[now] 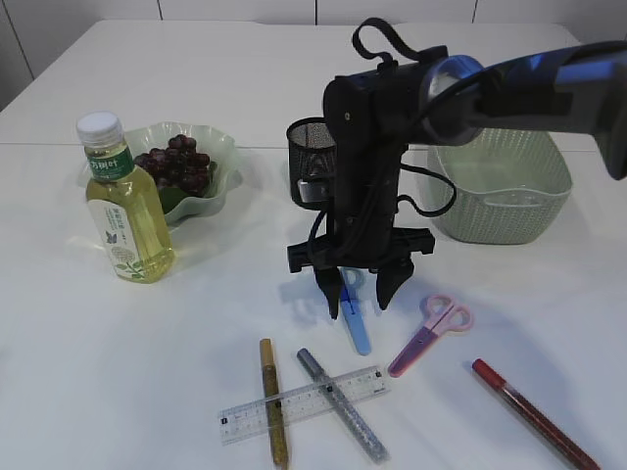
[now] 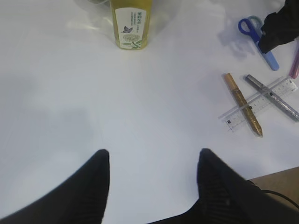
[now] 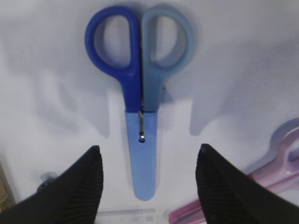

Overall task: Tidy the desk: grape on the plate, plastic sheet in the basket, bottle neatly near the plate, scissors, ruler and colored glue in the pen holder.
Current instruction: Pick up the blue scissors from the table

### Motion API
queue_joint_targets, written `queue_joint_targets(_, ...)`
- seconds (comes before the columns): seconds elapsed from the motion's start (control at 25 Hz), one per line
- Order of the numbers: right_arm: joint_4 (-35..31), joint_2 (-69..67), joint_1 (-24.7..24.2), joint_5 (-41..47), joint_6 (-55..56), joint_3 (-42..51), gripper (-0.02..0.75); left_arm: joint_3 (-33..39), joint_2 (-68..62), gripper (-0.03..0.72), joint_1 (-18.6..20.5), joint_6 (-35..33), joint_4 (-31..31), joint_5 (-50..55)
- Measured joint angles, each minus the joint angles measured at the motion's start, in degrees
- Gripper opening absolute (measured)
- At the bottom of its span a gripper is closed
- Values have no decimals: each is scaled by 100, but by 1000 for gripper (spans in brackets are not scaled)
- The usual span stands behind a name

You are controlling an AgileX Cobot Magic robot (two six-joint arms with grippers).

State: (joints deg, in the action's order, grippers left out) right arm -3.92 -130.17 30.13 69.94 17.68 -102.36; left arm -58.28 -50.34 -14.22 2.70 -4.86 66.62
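Blue scissors [image 3: 140, 116] flat on white table [image 1: 147, 372], right gripper [image 1: 362, 297] spread wide above them, left gripper [image 2: 152, 186] apart, holding nothing, grapes [image 1: 178, 166] on plate [image 1: 220, 191].

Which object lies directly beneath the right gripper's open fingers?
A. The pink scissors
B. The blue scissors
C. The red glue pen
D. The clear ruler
B. The right wrist view shows the blue scissors lying flat on the table, centred between the open fingers of the right gripper; the pink scissors lie off to one side.
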Motion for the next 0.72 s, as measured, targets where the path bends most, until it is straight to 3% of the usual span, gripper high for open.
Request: queue_joint_targets(0.72,81,-63,55,-13,82,0,491,0,12,434,0,0,22,144)
